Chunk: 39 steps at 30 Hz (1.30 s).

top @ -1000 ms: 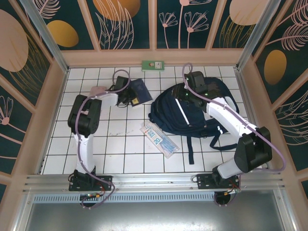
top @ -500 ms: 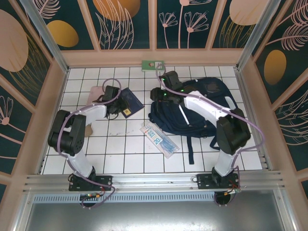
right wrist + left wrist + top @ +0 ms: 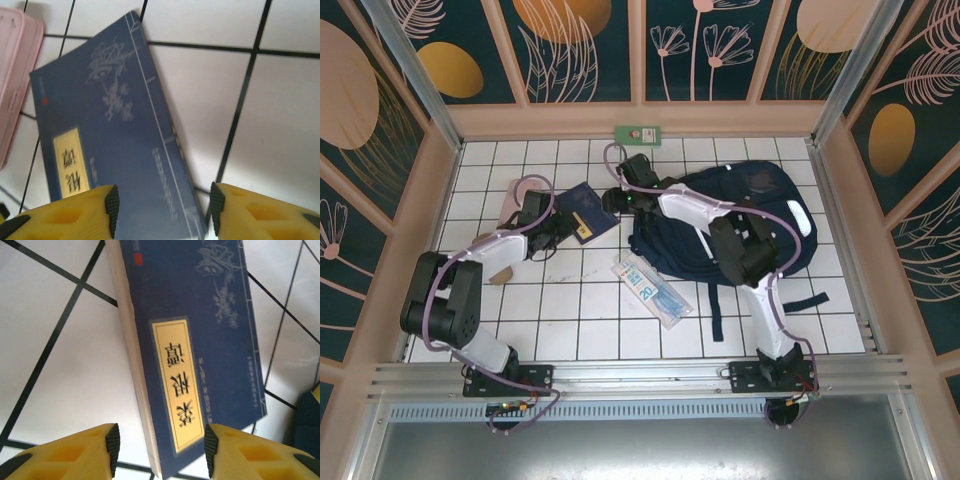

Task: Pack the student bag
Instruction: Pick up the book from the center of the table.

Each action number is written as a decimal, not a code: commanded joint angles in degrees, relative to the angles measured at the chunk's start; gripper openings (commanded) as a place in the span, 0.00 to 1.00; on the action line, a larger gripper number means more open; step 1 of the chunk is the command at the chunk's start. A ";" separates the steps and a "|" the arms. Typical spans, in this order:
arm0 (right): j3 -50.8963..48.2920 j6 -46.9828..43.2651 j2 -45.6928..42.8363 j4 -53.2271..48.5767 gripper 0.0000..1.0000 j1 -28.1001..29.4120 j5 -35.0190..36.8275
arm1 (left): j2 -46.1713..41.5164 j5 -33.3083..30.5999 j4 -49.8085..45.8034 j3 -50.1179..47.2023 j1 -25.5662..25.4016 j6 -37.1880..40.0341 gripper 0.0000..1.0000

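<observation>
The student bag [image 3: 775, 200], dark navy with white stripes, lies at the right of the tiled table. A blue book with a yellow title label [image 3: 584, 212] lies flat to its left. My left gripper [image 3: 558, 232] hovers at the book's near-left corner; in the left wrist view its fingers [image 3: 162, 450] stand open on either side of that corner of the book [image 3: 195, 340]. My right gripper [image 3: 615, 200] reaches across from the bag side. It stands open [image 3: 164, 207] above the book's right edge [image 3: 110, 140]. Neither holds anything.
A clear pencil pouch [image 3: 650, 288] lies in front of the bag. A pink case [image 3: 515, 190] sits left of the book and also shows in the right wrist view [image 3: 15, 75]. Black bag straps [image 3: 715, 310] trail toward the near edge. A green tag [image 3: 637, 134] sits at the back wall.
The right arm swung left from over the bag to the book, its jaws widening. The left gripper opened, let the book down flat and drew back left.
</observation>
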 commanded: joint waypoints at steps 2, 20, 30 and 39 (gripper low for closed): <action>9.63 -2.42 7.07 -1.08 0.58 0.45 1.52 | 3.81 0.30 2.73 1.56 1.26 -1.02 0.48; 17.69 -5.92 17.36 -9.08 0.53 1.62 -13.52 | 14.98 2.47 4.66 3.21 2.31 1.46 0.23; 13.54 -2.10 12.16 -2.92 0.42 1.80 -33.09 | 17.09 4.24 5.89 2.87 2.31 1.93 0.18; 8.37 4.62 5.68 7.48 0.37 0.89 -41.35 | 15.86 4.70 6.24 2.24 2.32 2.47 0.17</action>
